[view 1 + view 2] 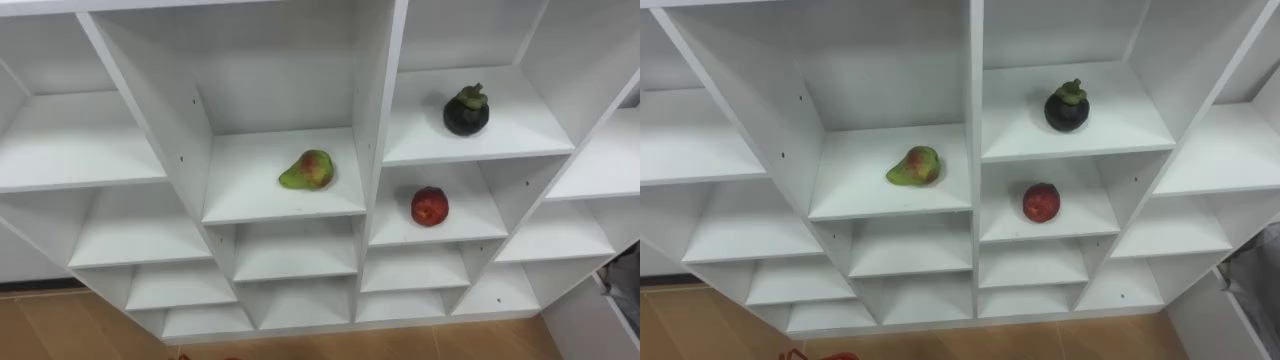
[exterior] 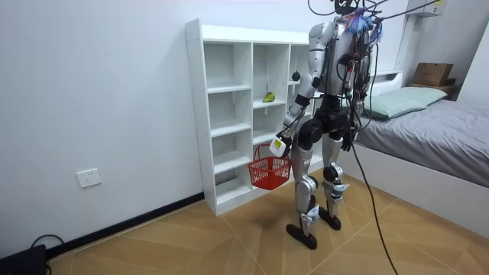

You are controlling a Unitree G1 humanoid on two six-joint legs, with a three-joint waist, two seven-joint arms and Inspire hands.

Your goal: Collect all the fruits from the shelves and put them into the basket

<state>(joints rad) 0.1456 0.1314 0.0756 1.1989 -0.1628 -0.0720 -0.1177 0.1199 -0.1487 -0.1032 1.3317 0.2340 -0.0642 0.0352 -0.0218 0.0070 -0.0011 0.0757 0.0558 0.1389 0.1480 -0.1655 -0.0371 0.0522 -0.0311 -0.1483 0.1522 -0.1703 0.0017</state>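
A white shelf unit [image 1: 375, 90] stands right in front of me. A green-red pear [image 1: 307, 170] lies in a middle compartment. A dark mangosteen [image 1: 466, 112] sits one compartment to the right, on a slightly higher shelf. A red round fruit [image 1: 430, 206] lies on the shelf directly below the mangosteen. In the room view I stand upright facing the shelves, and my left hand [image 2: 280, 143] hangs at my side, shut on the handle of a red basket [image 2: 269, 174]. The pear [image 2: 269, 97] shows there too, at about waist height.
The other compartments hold nothing. A bed [image 2: 428, 122] with a cardboard box [image 2: 432, 74] behind it stands on the room view's right, close on my right side. Wooden floor [image 2: 191, 244] spreads on the room view's left.
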